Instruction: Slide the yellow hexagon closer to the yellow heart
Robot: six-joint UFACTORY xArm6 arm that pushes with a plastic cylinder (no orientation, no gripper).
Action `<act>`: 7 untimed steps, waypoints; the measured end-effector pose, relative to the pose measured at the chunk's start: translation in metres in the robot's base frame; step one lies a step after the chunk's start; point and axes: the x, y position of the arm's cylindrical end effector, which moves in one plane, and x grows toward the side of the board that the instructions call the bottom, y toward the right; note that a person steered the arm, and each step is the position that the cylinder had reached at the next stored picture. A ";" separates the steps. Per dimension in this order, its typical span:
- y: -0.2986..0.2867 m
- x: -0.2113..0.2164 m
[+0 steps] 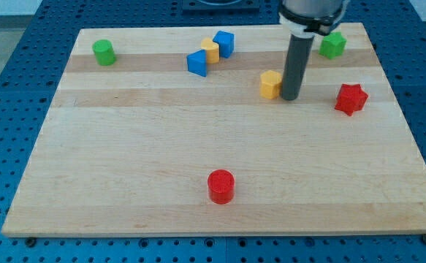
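A yellow hexagon [270, 84] sits on the wooden board [198, 168] right of centre near the view's top. My tip [289, 97] stands just at its right side, touching or nearly touching it. A yellow heart [210, 50] lies up and to the left of the hexagon, wedged between two blue blocks.
A blue block [224, 43] is right of the heart and another blue block [196, 63] is at its lower left. A green cylinder [104, 52] is at the top left. A green block [332, 44] is at the top right. A red star [351, 98] is at the right. A red cylinder [221, 185] is near the bottom.
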 end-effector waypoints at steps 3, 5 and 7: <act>-0.048 -0.062; -0.053 -0.062; -0.070 -0.033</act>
